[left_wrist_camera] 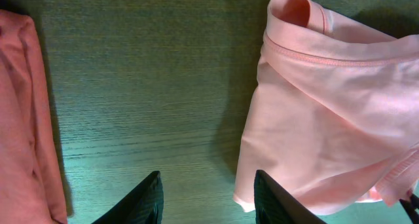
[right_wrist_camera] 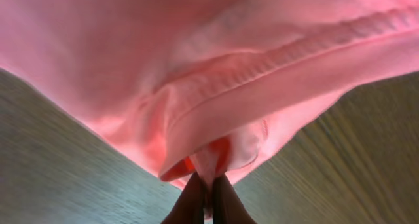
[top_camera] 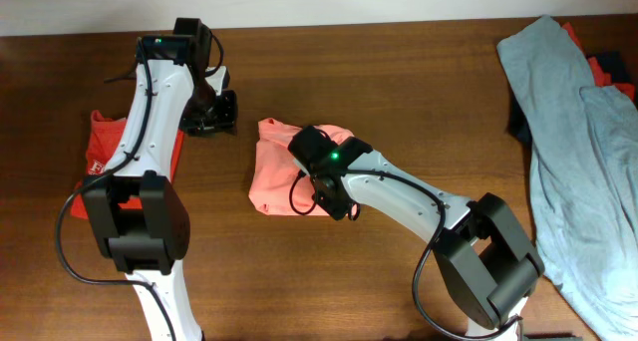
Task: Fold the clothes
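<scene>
Overhead: one salmon-pink T-shirt [top_camera: 271, 176] lies bunched mid-table [top_camera: 419, 72], its right side hidden by the right arm [top_camera: 399, 186]. One grey-blue T-shirt [top_camera: 568, 132] sprawls far right, and one red-orange T-shirt [top_camera: 100, 147] lies left, partly under the left arm [top_camera: 150, 112]. Left wrist: the left gripper [left_wrist_camera: 208, 198] is spread and empty over bare wood between the red-orange and pink cloth. Right wrist: the right gripper [right_wrist_camera: 208, 196] is clenched on a fold of the salmon-pink T-shirt.

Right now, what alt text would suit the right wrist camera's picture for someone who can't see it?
The right arm's jaws are pinched shut on a fold of a salmon-pink T-shirt, which fills most of the picture with a stitched hem running across it. Wooden table shows in both lower corners.
</scene>
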`<action>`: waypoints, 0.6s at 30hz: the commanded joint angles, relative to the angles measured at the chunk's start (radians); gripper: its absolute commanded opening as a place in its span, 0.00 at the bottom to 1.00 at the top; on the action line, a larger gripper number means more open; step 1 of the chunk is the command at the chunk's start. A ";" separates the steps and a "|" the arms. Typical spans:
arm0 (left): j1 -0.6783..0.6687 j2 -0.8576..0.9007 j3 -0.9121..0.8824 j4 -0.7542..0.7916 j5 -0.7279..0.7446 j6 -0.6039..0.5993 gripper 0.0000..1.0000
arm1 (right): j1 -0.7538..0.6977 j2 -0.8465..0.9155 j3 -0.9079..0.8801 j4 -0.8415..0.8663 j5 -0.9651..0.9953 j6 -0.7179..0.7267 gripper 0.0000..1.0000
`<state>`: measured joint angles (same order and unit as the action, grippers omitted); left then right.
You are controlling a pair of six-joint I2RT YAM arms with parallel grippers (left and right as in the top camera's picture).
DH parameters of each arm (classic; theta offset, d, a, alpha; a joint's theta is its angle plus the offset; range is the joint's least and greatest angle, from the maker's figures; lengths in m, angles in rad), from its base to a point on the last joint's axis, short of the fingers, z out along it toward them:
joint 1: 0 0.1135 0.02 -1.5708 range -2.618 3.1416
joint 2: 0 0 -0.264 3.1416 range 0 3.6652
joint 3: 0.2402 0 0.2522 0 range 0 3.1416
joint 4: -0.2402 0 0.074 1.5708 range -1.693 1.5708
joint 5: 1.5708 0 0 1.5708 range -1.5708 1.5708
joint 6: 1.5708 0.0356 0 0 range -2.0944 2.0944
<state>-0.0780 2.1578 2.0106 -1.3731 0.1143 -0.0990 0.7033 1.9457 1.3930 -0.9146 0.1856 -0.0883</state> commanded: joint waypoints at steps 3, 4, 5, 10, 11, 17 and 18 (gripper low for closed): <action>0.002 -0.039 0.019 -0.001 -0.007 -0.008 0.45 | 0.000 -0.029 0.001 -0.001 0.097 0.093 0.04; 0.002 -0.039 0.019 -0.001 -0.007 -0.008 0.45 | -0.003 -0.034 0.007 -0.002 0.097 0.103 0.04; 0.002 -0.039 0.019 -0.001 -0.007 -0.008 0.45 | -0.006 -0.040 0.015 -0.001 0.096 0.110 0.04; 0.002 -0.039 0.019 -0.001 -0.007 -0.008 0.45 | -0.059 -0.068 0.059 0.000 0.096 0.127 0.04; 0.002 -0.039 0.019 -0.001 -0.007 -0.008 0.45 | -0.076 -0.068 0.061 -0.001 0.090 0.132 0.04; 0.003 -0.039 0.019 -0.001 -0.007 -0.008 0.45 | -0.186 -0.053 0.054 -0.018 -0.075 0.130 0.05; 0.002 -0.039 0.019 -0.001 -0.007 -0.008 0.45 | -0.199 -0.052 0.052 -0.022 -0.098 0.130 0.06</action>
<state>-0.0780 2.1578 2.0106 -1.3731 0.1146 -0.0990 0.5423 1.9083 1.4391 -0.9276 0.1692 0.0257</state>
